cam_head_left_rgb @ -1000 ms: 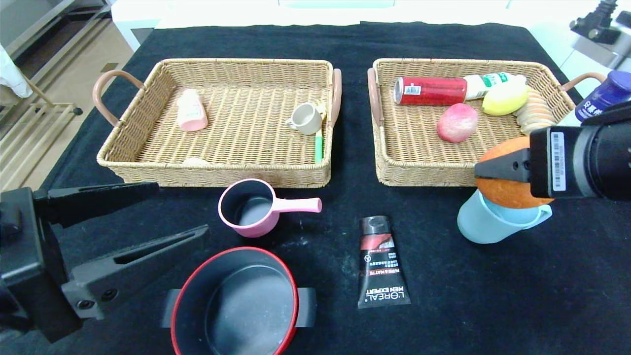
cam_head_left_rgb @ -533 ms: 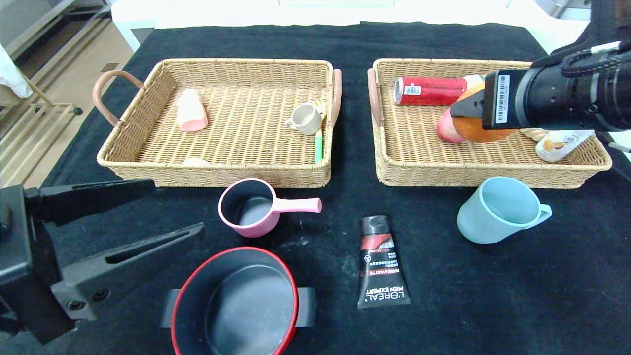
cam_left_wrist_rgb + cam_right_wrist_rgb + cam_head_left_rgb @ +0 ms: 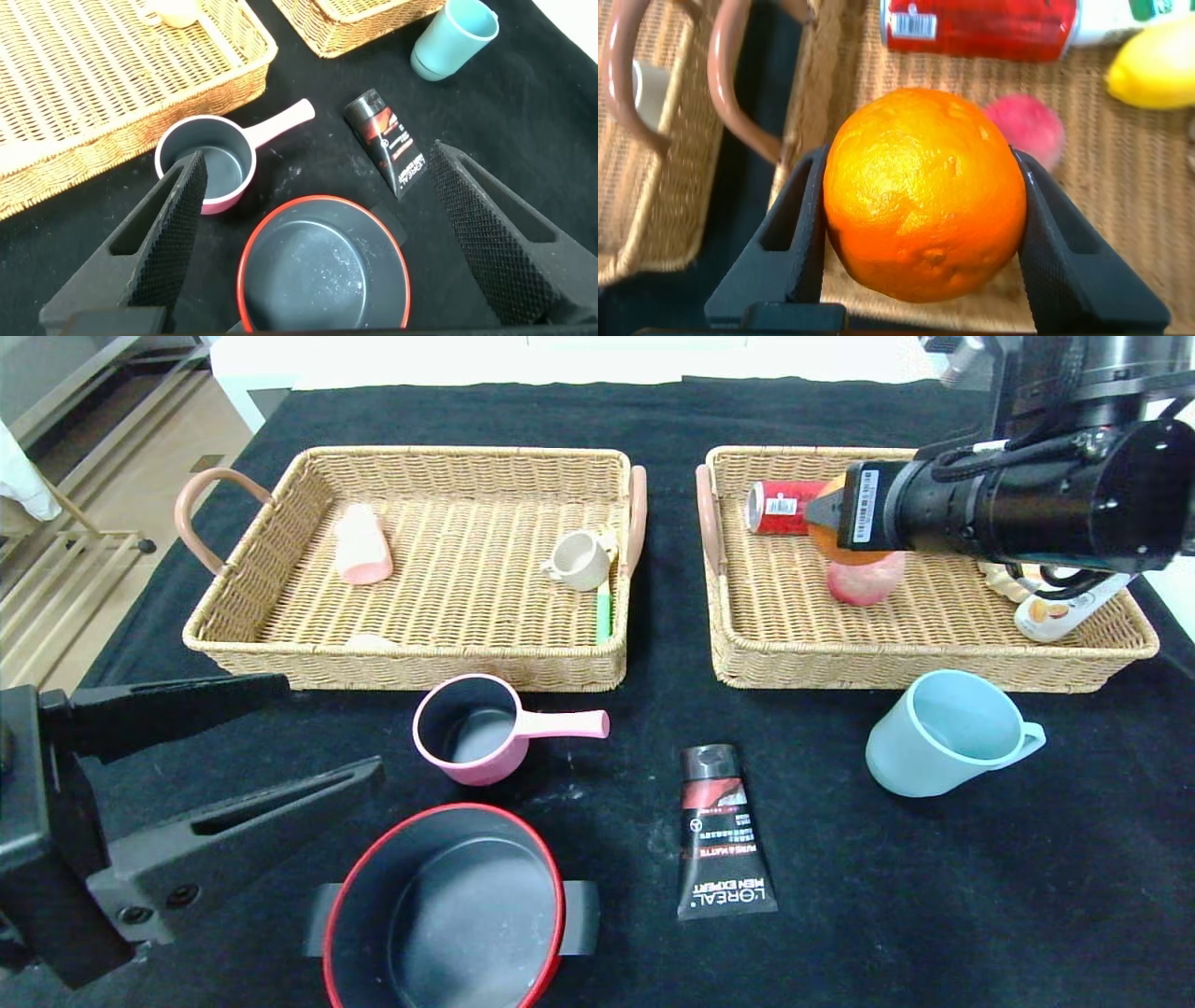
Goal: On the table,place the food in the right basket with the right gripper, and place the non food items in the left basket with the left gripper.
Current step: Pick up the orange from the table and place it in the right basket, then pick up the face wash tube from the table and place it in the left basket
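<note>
**A:** In the head view, what is the right end effector (image 3: 822,523) doing at the upper right of the frame?

**B:** It is gripping an orange (image 3: 837,546) and hanging over the right basket (image 3: 784,658), just above a pink peach (image 3: 864,583) and beside a red can (image 3: 780,507). I judge it is holding the fruit over a free patch of wicker so the drop lands inside the rim.

**A:** And the left one?

**B:** The left end effector (image 3: 224,756) is waiting at the lower left with its fingers spread and nothing between them, high over the black counter (image 3: 934,896). The non-food things are lying near it: a pink saucepan (image 3: 485,728), a red-rimmed pot (image 3: 448,910), a black tube (image 3: 724,835) and a blue mug (image 3: 938,733). The left basket (image 3: 401,658) is sitting at upper left.

**A:** Any writing?

**B:** The tube is reading "L'OREAL MEN EXPERT". The can is showing only a barcode.

**A:** The left wrist view?

**B:** The open fingers (image 3: 163,238) are framing the pot (image 3: 322,271), with the saucepan (image 3: 215,168) above it and the tube (image 3: 388,140) and mug (image 3: 453,37) toward the upper right.

**A:** The right wrist view?

**B:** The orange (image 3: 924,191) is filling the centre, clamped between both fingers (image 3: 789,238); the can (image 3: 976,23) is lying along the top edge, the peach (image 3: 1027,126) is peeking out behind, and a lemon (image 3: 1153,70) is showing at the upper right.
</note>
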`<control>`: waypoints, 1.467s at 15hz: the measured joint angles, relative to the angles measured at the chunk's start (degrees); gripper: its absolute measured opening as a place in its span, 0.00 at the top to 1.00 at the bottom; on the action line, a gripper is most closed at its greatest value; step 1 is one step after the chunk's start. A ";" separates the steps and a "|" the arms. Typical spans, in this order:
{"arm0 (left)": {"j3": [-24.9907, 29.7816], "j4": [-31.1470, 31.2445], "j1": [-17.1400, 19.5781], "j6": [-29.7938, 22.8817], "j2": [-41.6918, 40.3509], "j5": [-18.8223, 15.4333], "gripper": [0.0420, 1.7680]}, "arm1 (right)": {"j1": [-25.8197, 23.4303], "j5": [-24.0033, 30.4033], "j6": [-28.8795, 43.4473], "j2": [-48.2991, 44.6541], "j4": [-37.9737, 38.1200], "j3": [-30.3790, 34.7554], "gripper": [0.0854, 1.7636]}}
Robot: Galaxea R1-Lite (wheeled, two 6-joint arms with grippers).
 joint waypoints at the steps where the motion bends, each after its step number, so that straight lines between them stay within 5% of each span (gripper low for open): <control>1: 0.00 0.00 0.00 0.00 0.00 -0.02 0.03 | -0.35 0.68 -0.02 1.33 -2.89 0.00 0.34; 10: -0.04 -0.28 0.00 -0.02 -0.55 -0.06 0.03 | -1.90 1.38 -0.22 5.57 -6.25 0.39 0.34; 22: 0.29 0.02 0.00 0.61 -0.55 -0.24 0.03 | -1.15 1.45 -0.33 4.22 -5.71 1.55 0.10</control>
